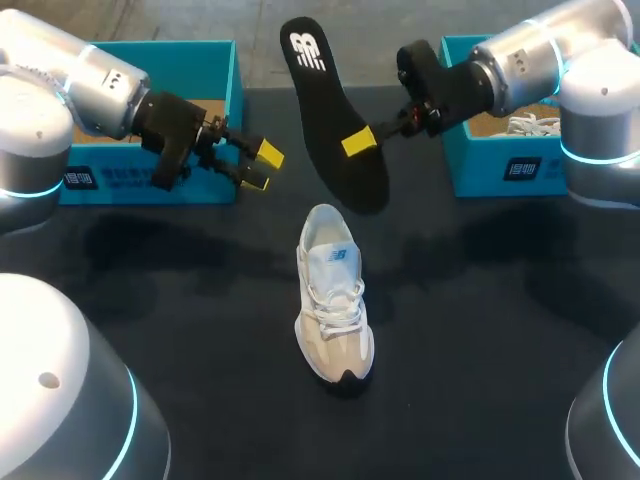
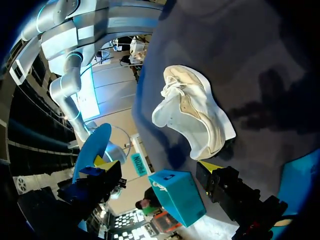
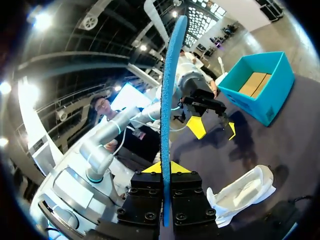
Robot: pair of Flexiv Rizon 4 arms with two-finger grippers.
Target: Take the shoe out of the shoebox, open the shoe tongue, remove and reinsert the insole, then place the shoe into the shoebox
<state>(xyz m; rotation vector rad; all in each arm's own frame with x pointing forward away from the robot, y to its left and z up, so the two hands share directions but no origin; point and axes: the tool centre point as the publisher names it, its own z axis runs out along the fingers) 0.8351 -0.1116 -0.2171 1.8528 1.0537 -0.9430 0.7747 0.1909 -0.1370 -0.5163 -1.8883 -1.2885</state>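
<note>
Insole [image 1: 325, 110] gripped, black overhead (blue in wrist view)

logo on insole [image 1: 330, 110], print on shoebox [image 1: 150, 182]

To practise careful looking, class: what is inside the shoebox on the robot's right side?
Inside the right shoebox, white laces lie on a brown base. The right arm covers most of the interior, so what the laces belong to cannot be seen.

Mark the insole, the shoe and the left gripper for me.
insole [image 1: 332, 115]: head view, mid-length of its black face.
shoe [image 1: 335, 300]: head view, on the laces.
left gripper [image 1: 262, 167]: head view, midway between its yellow tips.
</note>
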